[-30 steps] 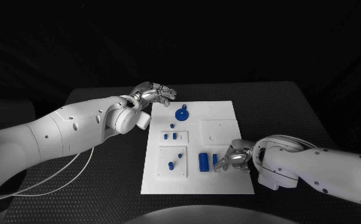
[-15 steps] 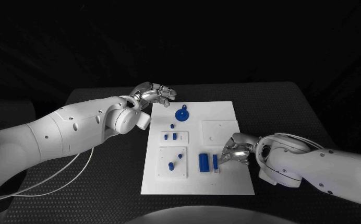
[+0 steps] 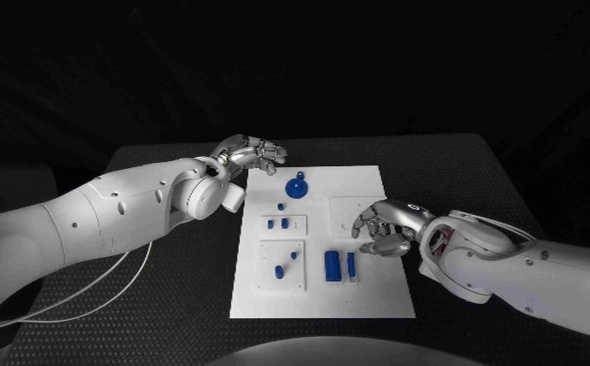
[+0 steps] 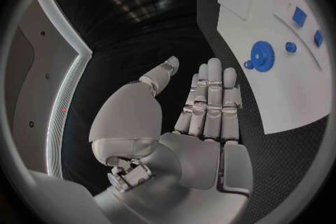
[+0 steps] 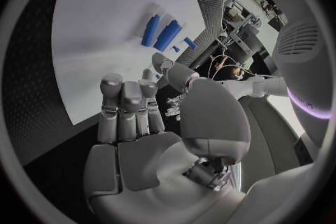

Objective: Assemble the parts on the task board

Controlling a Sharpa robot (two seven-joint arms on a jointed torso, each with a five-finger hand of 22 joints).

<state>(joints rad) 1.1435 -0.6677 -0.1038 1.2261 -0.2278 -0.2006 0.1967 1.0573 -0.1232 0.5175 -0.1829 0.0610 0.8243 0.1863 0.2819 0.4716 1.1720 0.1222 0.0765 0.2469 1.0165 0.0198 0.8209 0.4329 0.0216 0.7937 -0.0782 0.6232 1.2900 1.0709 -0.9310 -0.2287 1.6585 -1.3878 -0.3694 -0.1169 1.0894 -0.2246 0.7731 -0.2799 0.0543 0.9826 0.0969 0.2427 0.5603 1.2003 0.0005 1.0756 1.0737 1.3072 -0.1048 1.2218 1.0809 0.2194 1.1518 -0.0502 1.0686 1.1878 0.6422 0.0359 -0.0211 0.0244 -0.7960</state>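
Right hand (image 3: pixel 384 228) hovers empty over the task board's (image 3: pixel 369 180) right edge, fingers loosely spread; just beside it two long blue parts (image 3: pixel 333 264) lie side by side on the board; to their left, small blue parts (image 3: pixel 279 271) sit on a raised white plate (image 3: pixel 266 281); further up, another small pair (image 3: pixel 279 223), then the blue gear (image 3: pixel 297 187) near the far end; left hand (image 3: pixel 251 153) rests at the board's far left corner, fingers apart, holding nothing; black table (image 3: pixel 160 298) all around.
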